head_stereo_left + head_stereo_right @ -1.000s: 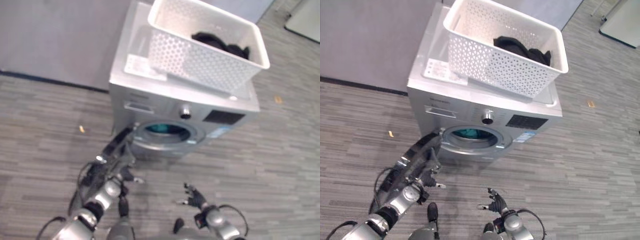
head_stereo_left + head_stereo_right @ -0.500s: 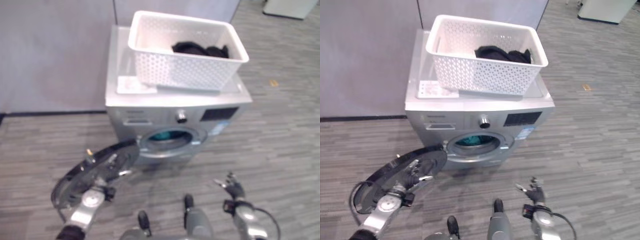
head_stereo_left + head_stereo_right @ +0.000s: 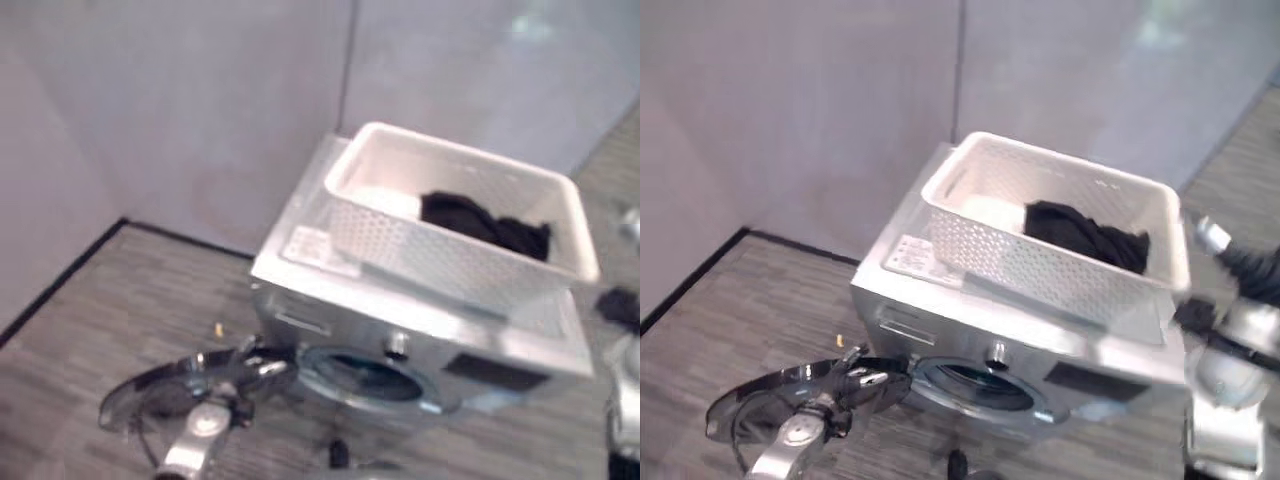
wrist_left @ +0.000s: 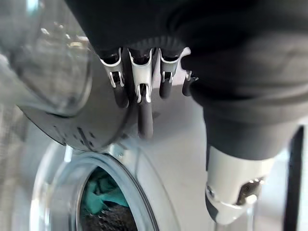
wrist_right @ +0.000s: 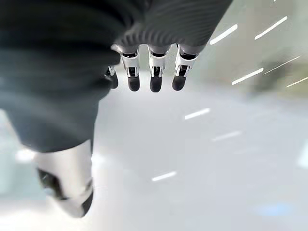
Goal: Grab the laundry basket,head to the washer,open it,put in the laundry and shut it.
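The white laundry basket (image 3: 1055, 235) sits on top of the washer (image 3: 970, 345), so fetching it and reaching the machine look done. The round door (image 3: 800, 390) stands swung open, with the left hand (image 3: 855, 378) resting against its rim, fingers (image 4: 139, 96) fairly straight and spread, gripping nothing. A dark garment (image 3: 1085, 235) lies in the basket, above and well apart from that hand, so loading and shutting the door are left. Something teal (image 4: 98, 192) shows inside the drum, just past the left hand; whether it is laundry already loaded cannot be told. The right hand (image 5: 151, 72) is raised with relaxed, open fingers, holding nothing. In the eye views, beside the basket's far end, it is cut off at the edge.
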Controlling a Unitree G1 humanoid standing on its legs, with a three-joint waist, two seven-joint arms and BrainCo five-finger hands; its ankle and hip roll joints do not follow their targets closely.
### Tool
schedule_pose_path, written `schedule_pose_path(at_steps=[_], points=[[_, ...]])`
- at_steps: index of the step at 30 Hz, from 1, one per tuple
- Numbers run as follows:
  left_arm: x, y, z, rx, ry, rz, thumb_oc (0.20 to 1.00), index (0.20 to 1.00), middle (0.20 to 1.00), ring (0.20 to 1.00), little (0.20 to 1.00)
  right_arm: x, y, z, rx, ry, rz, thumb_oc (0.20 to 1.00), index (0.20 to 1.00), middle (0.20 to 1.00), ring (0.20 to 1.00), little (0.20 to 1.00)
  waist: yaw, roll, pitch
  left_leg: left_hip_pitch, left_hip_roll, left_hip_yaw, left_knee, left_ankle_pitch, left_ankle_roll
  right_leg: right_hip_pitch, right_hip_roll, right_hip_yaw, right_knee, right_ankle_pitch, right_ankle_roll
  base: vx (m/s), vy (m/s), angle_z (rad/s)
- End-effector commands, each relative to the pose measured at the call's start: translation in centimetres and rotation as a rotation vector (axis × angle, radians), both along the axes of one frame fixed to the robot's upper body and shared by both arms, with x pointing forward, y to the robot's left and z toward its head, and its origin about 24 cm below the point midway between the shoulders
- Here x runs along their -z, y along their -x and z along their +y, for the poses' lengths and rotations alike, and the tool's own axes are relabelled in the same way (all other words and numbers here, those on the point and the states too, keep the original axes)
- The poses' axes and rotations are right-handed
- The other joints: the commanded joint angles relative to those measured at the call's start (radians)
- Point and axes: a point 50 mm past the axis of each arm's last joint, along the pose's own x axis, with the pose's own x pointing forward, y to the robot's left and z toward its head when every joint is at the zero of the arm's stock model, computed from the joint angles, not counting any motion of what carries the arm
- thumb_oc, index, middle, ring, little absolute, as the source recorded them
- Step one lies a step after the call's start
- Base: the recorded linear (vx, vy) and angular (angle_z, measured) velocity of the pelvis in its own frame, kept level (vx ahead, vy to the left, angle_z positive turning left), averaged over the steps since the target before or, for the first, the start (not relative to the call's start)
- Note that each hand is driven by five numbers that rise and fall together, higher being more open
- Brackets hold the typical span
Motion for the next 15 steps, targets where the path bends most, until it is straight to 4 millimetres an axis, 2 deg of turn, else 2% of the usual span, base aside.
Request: schedule_pose_path(at_steps=[1, 4, 7, 9, 14, 15], points=[[-3.3, -3.6, -0.4, 0.135, -0.051, -0.170, 1.000, 1.000, 1.000, 1.000, 1.000, -1.6, 0.1, -1.0, 0.047, 0.119, -0.001, 1.000, 1.000, 1.000, 1.000, 1.000, 0.005, -0.025, -0.027, -0.001, 0.098, 0.015, -0.034, 0.138, -0.004, -0.031, -0.068, -0.001, 0.136, -0.095, 0.133, 0.03, 0.004, 0.52], [-3.0, -3.3, -0.4, 0.155, -0.045, -0.146, 1.000, 1.000, 1.000, 1.000, 1.000, -3.3, -0.8, -1.8, 0.103, 0.205, 0.051, 1.000, 1.000, 1.000, 1.000, 1.000, 0.014, -0.029, -0.034, -0.005, 0.100, 0.015, -0.037, 0.140, -0.015, -0.018, -0.070, -0.013, 0.117, -0.094, 0.135, 0.01, 0.005, 0.11], [-2.1, -2.3, 0.7, 0.167, -0.059, -0.080, 1.000, 1.000, 1.000, 1.000, 1.000, -5.4, -2.6, -4.6, 0.270, 0.327, 0.276, 1.000, 1.000, 1.000, 1.000, 1.000, 0.030, -0.046, -0.035, -0.010, 0.091, 0.021, -0.037, 0.146, -0.026, -0.008, -0.086, -0.024, 0.100, -0.070, 0.134, -0.05, 0.060, -0.05], [-1.8, -1.8, 1.4, 0.163, -0.055, -0.050, 1.000, 1.000, 1.000, 1.000, 1.000, -5.8, -3.2, -6.2, 0.330, 0.351, 0.408, 1.000, 1.000, 1.000, 1.000, 1.000, 0.027, -0.045, -0.036, -0.005, 0.092, 0.028, -0.037, 0.136, -0.028, -0.001, -0.089, -0.023, 0.096, -0.070, 0.137, -0.02, 0.069, -0.08], [-0.9, -0.9, 2.1, 0.167, -0.047, 0.013, 1.000, 1.000, 1.000, 1.000, 1.000, -7.5, -2.6, -9.4, 0.504, 0.401, 0.585, 1.000, 1.000, 1.000, 1.000, 1.000, 0.012, -0.043, -0.039, -0.002, 0.084, 0.031, -0.037, 0.127, -0.026, -0.002, -0.102, -0.021, 0.089, -0.058, 0.141, -0.03, 0.066, -0.07], [-0.9, -0.9, 2.0, 0.169, -0.045, 0.013, 1.000, 1.000, 1.000, 1.000, 1.000, -7.5, -2.5, -9.5, 0.505, 0.402, 0.586, 1.000, 1.000, 1.000, 1.000, 1.000, 0.014, -0.042, -0.039, -0.002, 0.083, 0.031, -0.037, 0.127, -0.025, -0.001, -0.102, -0.020, 0.088, -0.058, 0.141, -0.03, 0.052, -0.03]])
